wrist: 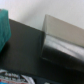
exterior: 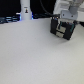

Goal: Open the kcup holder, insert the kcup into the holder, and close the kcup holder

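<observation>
1. Presently, in the exterior view, the kcup holder [exterior: 60,28] sits on the pale tabletop [exterior: 35,57] at about 2 o'clock from the frame's centre: a black boxy unit with pale marks on its front.
2. The arm comes in from the 1 o'clock corner; its pincer [exterior: 67,19] is right at the holder's top edge. Contact cannot be confirmed at this blur.
3. Pincer state: cannot tell whether wide or narrow; the fingers are not resolved in either view.
4. A white bottle-shaped object [exterior: 25,12] stands at about 11 o'clock, well apart from the holder.
5. The wrist view shows a dark surface with a grey boxy block [wrist: 62,42] and a teal object [wrist: 4,30] at the frame's edge; both are too blurred to identify.
6. The kcup cannot be made out in either view.
</observation>
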